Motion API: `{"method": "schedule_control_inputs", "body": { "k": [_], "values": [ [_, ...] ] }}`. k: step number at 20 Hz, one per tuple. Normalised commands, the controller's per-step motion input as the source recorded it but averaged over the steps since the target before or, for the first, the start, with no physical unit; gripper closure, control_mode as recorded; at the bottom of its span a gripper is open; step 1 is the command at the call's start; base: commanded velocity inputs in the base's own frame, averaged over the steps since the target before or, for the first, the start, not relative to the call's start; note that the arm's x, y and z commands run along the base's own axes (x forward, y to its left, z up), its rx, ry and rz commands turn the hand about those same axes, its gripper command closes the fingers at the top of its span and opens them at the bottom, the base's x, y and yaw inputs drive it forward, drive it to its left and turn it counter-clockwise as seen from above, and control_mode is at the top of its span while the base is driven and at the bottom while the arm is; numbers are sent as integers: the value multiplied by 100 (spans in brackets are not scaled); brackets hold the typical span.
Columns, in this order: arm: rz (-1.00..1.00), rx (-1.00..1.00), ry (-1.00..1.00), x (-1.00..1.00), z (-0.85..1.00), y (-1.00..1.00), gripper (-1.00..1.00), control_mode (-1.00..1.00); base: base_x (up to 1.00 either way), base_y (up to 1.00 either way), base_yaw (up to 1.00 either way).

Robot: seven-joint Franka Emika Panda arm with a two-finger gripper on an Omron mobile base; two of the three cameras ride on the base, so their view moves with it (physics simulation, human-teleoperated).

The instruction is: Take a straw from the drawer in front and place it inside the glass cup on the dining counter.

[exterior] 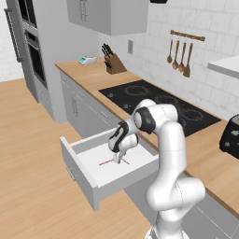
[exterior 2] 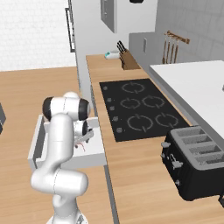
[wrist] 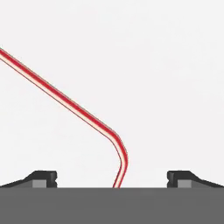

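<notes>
I'm down inside the wide, shallow pale-grey drawer with the white floor, pulled out from the cabinets under the wooden table with the black cooktop. The thin red-pink straw with the pale stripe lies flat on that white floor, directly below my two-finger gripper.

In the hand view the straw has a bend in it. The long leg runs from the upper left down toward the middle, then it kinks and the short leg drops between my two dark fingertips, a touch to the right of centre. So the part I'm lined up on is the short leg near the bend, and it runs roughly across the closing line of the jaws, which is what I want.

From the left base view the straw shows as a red line on the drawer floor, angled from near left to far right, with the gripper right over its middle. The right base view shows the gripper low in the drawer too, a sliver of straw beside it.

Jaws are spread as wide as they go, and nothing is held. I can't tell whether the tips touch the floor. My read: close on the short leg, which looks slippery and thin, so it may roll or pivot.
</notes>
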Motion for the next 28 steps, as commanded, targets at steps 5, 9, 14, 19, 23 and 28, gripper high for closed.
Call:
{"method": "schedule_control_inputs", "body": {
  "k": [5,9,14,19,23,28],
  "values": [
    [7,0,6,9,-32,0,-100,-100,0,0,0],
    [8,0,8,7,-42,2,-100,-100,0,0,0],
    [6,0,5,0,-44,7,100,-100,0,0,0],
    [4,0,0,-18,-39,0,100,-100,0,0,0],
    [0,0,0,-35,-17,9,100,-100,0,0,0],
    [0,0,-5,-53,3,16,100,-100,0,0,0]
  ]
}}
